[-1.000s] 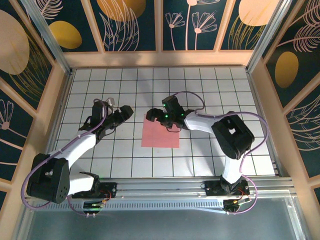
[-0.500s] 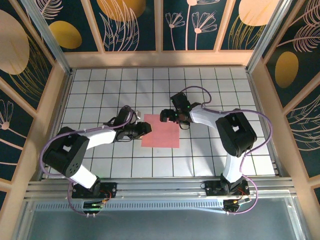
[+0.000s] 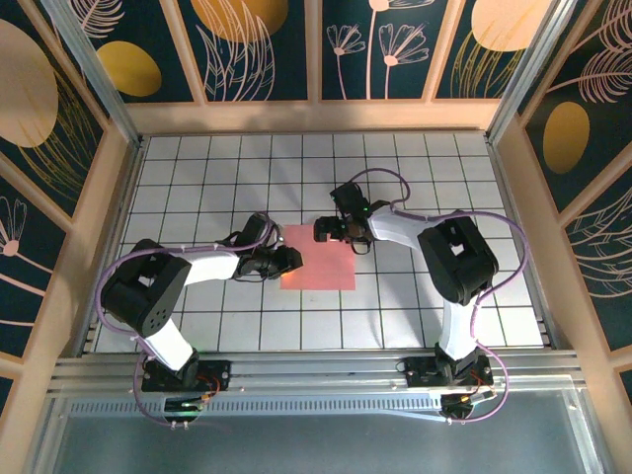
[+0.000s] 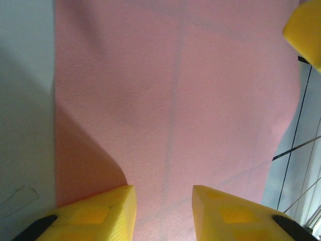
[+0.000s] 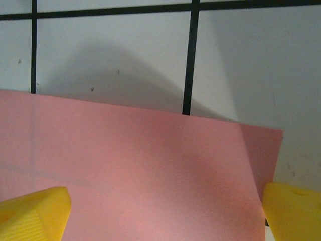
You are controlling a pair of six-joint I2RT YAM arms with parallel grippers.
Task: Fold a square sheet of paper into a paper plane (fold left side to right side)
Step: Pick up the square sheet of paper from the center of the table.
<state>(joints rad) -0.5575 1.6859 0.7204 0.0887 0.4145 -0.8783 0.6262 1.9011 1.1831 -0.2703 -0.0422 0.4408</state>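
Observation:
The square sheet of paper (image 3: 321, 269) lies flat and salmon-pink on the grid table, mid-view. My left gripper (image 3: 289, 261) sits low at its left edge. In the left wrist view the two yellow fingers (image 4: 118, 211) stand a narrow gap apart over the sheet (image 4: 175, 100), with the gripper (image 4: 163, 206) holding nothing. My right gripper (image 3: 324, 233) is at the sheet's far edge. In the right wrist view this gripper (image 5: 165, 221) is wide open, its fingers (image 5: 35, 213) straddling the sheet (image 5: 140, 165) near a corner. One right finger (image 4: 306, 30) shows in the left wrist view.
The white table with black grid lines (image 3: 415, 178) is boxed in by wooden frame posts (image 3: 109, 188) and patterned panels. An aluminium rail (image 3: 316, 370) runs along the near edge, with both arm bases on it.
My left arm has swung right from the open table to the sheet's left edge, and its jaws have narrowed. My right gripper shifted slightly along the far edge and opened wider.

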